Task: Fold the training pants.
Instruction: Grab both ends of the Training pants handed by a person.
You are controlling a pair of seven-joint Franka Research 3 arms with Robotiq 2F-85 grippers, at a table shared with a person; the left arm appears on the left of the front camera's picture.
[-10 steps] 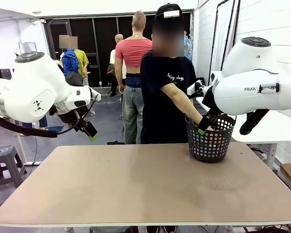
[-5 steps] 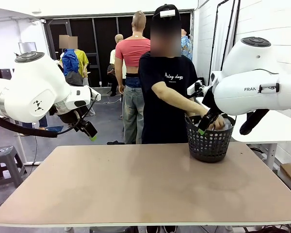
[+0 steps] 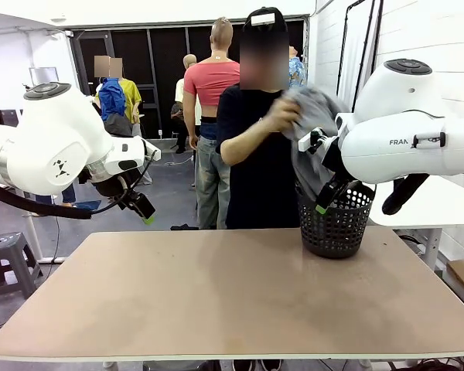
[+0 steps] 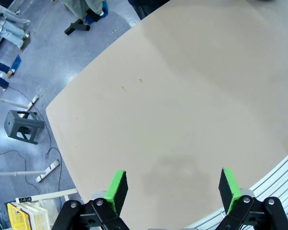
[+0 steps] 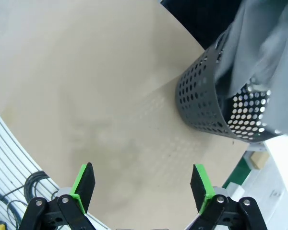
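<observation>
The training pants (image 3: 319,108) are up in the air over the far right corner of the bench (image 3: 216,294), bunched in the hand (image 3: 282,114) of the person standing at the far edge. The hand holds the light grey cloth at about chest height. The rest of the garment hangs down from there in loose folds, and its lower end trails into the black mesh basket (image 3: 336,228) that stands on the bench near that corner. In the right wrist view the grey fabric (image 5: 264,43) drapes over the basket's rim (image 5: 201,100) and down inside it. The left fingers (image 3: 145,214) hover above the near left part of the bench, well apart from the pants and the basket; they are spread wide and grip nothing, with bare bench surface (image 4: 182,96) below them. The right fingers (image 3: 323,202) hang in front of the draped cloth, near the basket's rim on its left side. They too are spread wide and empty, touching neither the cloth nor the basket.
</observation>
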